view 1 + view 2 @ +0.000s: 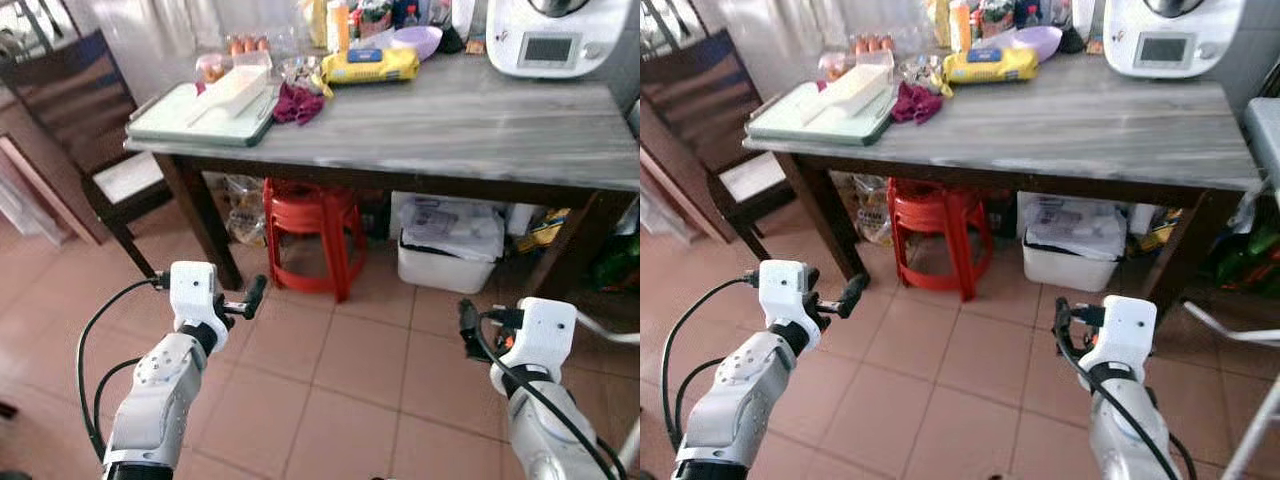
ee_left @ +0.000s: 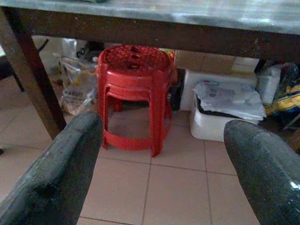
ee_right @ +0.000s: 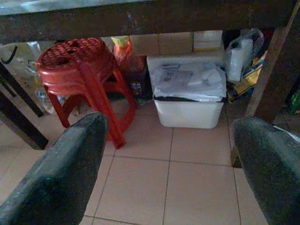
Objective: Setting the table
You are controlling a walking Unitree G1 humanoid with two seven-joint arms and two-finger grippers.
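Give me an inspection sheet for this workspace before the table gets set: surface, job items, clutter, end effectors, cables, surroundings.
Surface: grey wooden table, right half bare.
Job's things: green tray at the table's left end, holding a white container.
Clutter: maroon cloth, yellow packet, purple bowl, white appliance.
End effectors: left end effector and right end effector both open, empty, held above table height.
Cables: black cables loop beside both wrists.
Surroundings: red stools and white bin under the table; dark chair at left.
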